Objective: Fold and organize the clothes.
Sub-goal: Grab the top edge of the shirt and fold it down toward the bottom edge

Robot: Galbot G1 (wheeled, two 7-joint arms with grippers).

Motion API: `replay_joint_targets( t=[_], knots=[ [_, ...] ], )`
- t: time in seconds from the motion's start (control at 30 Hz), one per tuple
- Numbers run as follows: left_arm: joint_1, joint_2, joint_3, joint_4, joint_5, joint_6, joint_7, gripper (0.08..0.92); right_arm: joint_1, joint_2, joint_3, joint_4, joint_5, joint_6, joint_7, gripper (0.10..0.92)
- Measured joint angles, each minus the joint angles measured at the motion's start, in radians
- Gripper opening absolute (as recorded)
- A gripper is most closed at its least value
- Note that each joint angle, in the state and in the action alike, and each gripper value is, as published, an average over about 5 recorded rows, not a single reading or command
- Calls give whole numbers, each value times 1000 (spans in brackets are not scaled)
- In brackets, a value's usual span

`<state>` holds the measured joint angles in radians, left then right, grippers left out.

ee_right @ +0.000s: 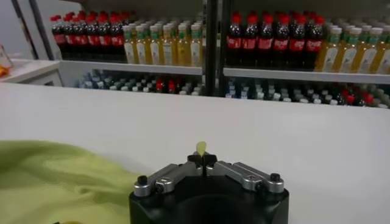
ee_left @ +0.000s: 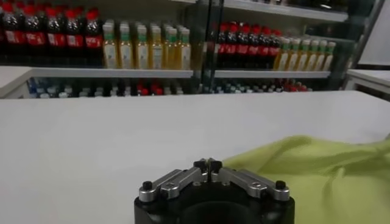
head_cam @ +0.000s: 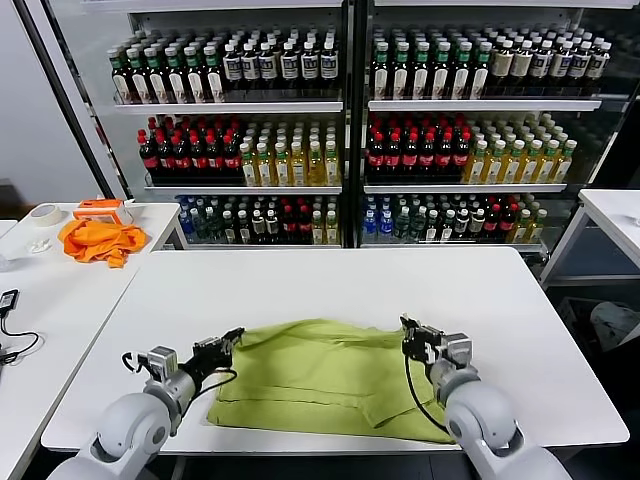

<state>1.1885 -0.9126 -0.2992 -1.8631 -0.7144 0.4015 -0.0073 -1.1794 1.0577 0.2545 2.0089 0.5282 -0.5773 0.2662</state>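
One light yellow-green T-shirt (head_cam: 320, 375) lies partly folded near the front edge of the white table (head_cam: 330, 280). My left gripper (head_cam: 236, 338) is shut at the shirt's far left corner. In the left wrist view the T-shirt (ee_left: 329, 176) runs right up to the closed left gripper (ee_left: 208, 164). My right gripper (head_cam: 408, 326) is shut at the far right corner. In the right wrist view a small tab of yellow-green fabric sticks out from the closed right gripper (ee_right: 202, 158), and the rest of the T-shirt (ee_right: 49, 176) spreads to one side.
Glass-door coolers full of bottles (head_cam: 340, 130) stand behind the table. On the side table to the left lie a bright orange cloth (head_cam: 100, 240), a tape roll (head_cam: 44, 213) and a black cable (head_cam: 12, 345). Another white table (head_cam: 615, 210) stands at the right.
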Motion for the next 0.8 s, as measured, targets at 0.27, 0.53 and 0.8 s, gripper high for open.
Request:
replay_joint_targets(
  t=[0.27,0.53,0.8],
  knots=[
    [31,5,-19,-14,3,5,6,81,-68,-12,15,36,-20,0,-4,108],
    [57,7,-29,-17,7,8,11,81,-98,-20,22,52,-31,0,-9,108],
    [62,12,-45,-3,8,6,21,81,-112,-18,25,52,-38,1,-11,108]
  ],
)
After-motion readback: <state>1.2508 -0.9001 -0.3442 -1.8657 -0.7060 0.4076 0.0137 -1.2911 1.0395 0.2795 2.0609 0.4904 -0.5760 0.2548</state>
